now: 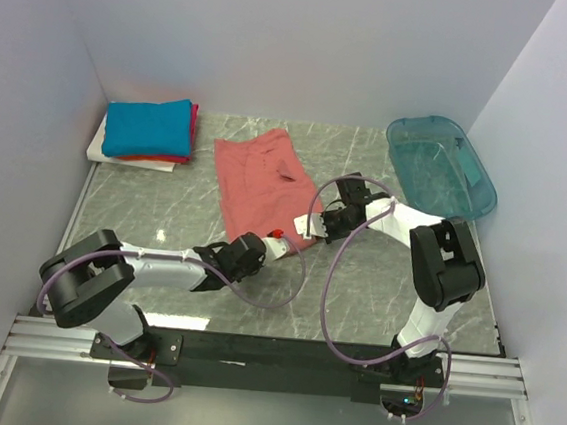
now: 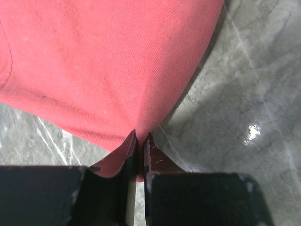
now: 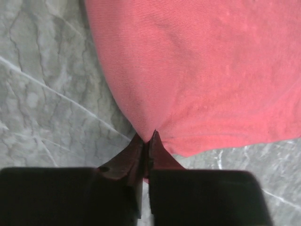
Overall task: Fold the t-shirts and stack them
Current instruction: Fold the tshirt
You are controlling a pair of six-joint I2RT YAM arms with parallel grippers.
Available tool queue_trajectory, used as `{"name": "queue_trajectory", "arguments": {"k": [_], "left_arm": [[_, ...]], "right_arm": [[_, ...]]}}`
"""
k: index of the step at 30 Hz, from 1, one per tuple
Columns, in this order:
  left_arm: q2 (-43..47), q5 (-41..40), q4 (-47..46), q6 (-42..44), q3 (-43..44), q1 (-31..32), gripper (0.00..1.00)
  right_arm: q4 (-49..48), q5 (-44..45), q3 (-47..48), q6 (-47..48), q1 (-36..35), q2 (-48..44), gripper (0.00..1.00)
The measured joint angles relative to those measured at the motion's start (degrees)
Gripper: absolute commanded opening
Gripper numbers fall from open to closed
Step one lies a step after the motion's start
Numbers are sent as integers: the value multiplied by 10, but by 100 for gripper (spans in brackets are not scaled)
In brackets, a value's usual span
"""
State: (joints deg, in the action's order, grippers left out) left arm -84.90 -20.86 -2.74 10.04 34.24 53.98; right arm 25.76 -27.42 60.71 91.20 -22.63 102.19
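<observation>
You are on the folding step with the pink shirt (image 1: 262,175). It lies flat in the middle of the counter (image 1: 387,283), with one end close to the arms. Your left fingers (image 2: 155,155) are pinched shut on the near left corner of the cloth. Your right fingers (image 3: 134,150) are pinched shut on its near right corner. So you have hold of both near corners.

Next, I think you need to lift both corners up together and carry them toward the far end, so the shirt folds in half. Keep both sides level, or the cloth may twist. The blue shirt (image 1: 149,127) sits folded on top of the pile at the far left, where this one should go.
</observation>
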Motion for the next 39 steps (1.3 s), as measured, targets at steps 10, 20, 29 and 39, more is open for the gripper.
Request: {"name": "queue_trajectory", "arguments": {"k": [10, 20, 29, 39], "left_arm": [[73, 54, 0, -4, -32, 0, 1], [200, 214, 63, -7, -10, 32, 1], [242, 242, 111, 9, 7, 29, 0], [113, 263, -40, 103, 49, -206, 0]], "right_arm": [[35, -30, -44, -17, 16, -58, 0], [161, -68, -161, -34, 40, -274, 0], [238, -79, -106, -102, 43, -283, 0], [184, -62, 231, -261, 44, -20, 0]]}}
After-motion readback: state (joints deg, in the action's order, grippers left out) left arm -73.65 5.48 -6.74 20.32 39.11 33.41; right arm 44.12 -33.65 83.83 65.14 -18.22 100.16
